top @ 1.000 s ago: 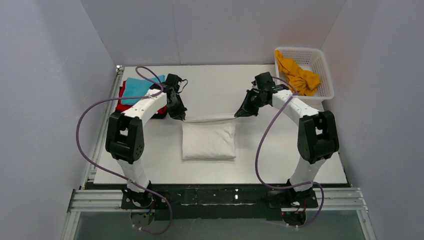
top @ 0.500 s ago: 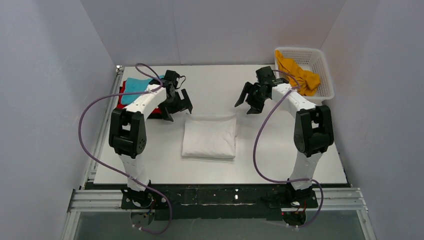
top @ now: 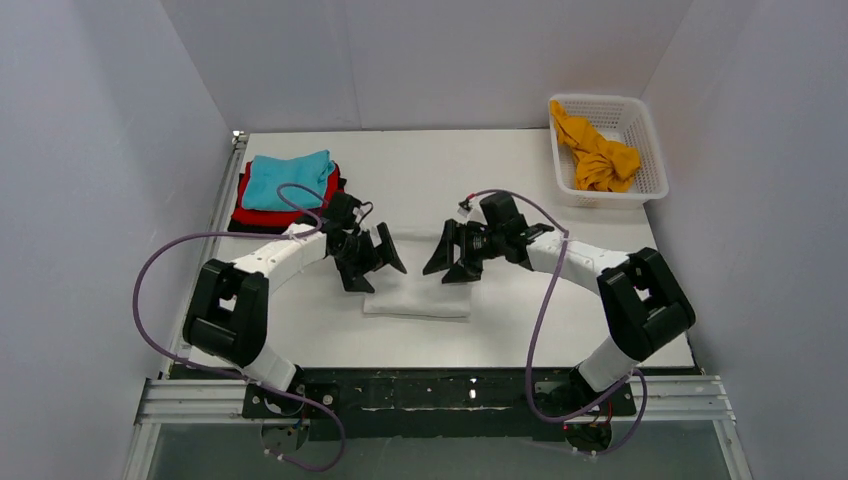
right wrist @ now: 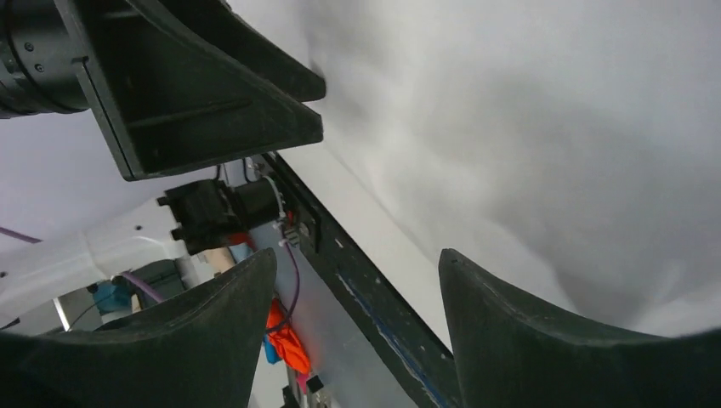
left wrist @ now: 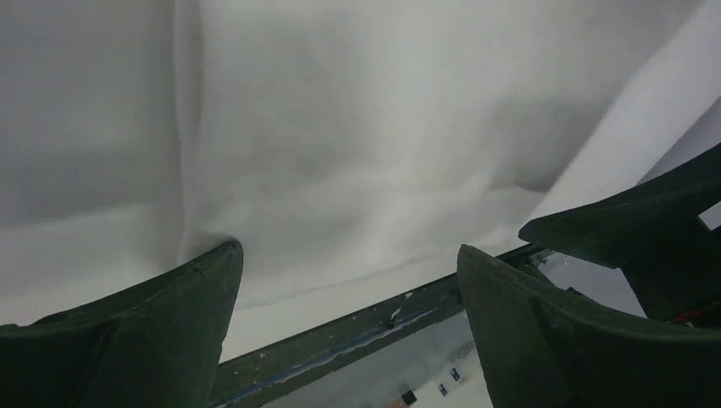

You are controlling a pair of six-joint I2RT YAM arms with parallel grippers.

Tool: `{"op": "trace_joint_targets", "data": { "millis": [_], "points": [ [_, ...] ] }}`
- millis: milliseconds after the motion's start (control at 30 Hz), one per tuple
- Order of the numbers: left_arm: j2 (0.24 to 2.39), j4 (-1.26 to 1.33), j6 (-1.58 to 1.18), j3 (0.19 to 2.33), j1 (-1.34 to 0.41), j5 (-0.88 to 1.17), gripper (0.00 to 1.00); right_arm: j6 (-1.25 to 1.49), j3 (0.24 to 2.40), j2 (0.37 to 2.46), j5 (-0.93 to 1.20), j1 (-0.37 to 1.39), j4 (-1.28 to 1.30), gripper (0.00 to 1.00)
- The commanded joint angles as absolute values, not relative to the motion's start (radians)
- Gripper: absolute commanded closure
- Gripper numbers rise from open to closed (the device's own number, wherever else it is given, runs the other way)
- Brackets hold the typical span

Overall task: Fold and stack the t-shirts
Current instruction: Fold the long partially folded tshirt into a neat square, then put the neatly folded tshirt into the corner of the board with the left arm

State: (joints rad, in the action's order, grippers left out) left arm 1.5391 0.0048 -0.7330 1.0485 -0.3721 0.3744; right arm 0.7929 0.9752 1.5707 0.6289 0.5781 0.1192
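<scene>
The white t-shirt (top: 416,300) lies folded in a small rectangle at the table's near middle; it fills the left wrist view (left wrist: 340,144) and the right wrist view (right wrist: 553,127). My left gripper (top: 372,262) hovers open over its left part (left wrist: 349,263), with nothing between the fingers. My right gripper (top: 452,258) hovers open over its right part (right wrist: 357,263), also holding nothing. The two grippers face each other closely. A stack with a teal tee (top: 288,180) on a red one (top: 243,205) sits at the back left. An orange-yellow tee (top: 597,155) lies in the basket.
The white lattice basket (top: 640,130) stands at the back right corner. A black layer (top: 250,224) shows under the red tee. The table's dark front edge (left wrist: 357,331) runs just beyond the white tee. Grey walls enclose the table on three sides.
Both grippers let go of the white tee's lifted far edge and opened. The edge dropped flat. Both arms then swung toward the near side, low over the folded tee.
</scene>
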Motion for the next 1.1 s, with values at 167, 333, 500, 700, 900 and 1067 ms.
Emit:
{"op": "trace_joint_targets", "data": {
  "millis": [167, 333, 500, 700, 900, 1067],
  "points": [
    [1.608, 0.155, -0.799, 0.782, -0.373, 0.460, 0.02, 0.845, 0.716, 1.706, 0.647, 0.558, -0.125, 0.24],
    [1.561, 0.123, -0.772, 0.718, -0.373, 0.435, 0.02, 0.811, 0.662, 1.672, 0.612, 0.542, -0.094, 0.24],
    [1.419, 0.019, -0.718, 0.769, -0.373, 0.399, 0.02, 0.713, 0.764, 1.538, 0.608, 0.540, 0.041, 0.24],
    [1.459, -0.164, -0.606, 0.989, -0.306, 0.253, 0.02, 0.640, 0.934, 1.421, 0.595, 0.520, 0.030, 0.22],
    [1.770, -0.100, -0.555, 1.114, -0.293, 0.363, 0.02, 0.649, 0.940, 1.783, 0.553, 0.435, -0.124, 0.23],
    [1.834, -0.077, -0.549, 1.109, -0.293, 0.382, 0.02, 0.665, 0.929, 1.862, 0.543, 0.425, -0.128, 0.24]
  ]
}}
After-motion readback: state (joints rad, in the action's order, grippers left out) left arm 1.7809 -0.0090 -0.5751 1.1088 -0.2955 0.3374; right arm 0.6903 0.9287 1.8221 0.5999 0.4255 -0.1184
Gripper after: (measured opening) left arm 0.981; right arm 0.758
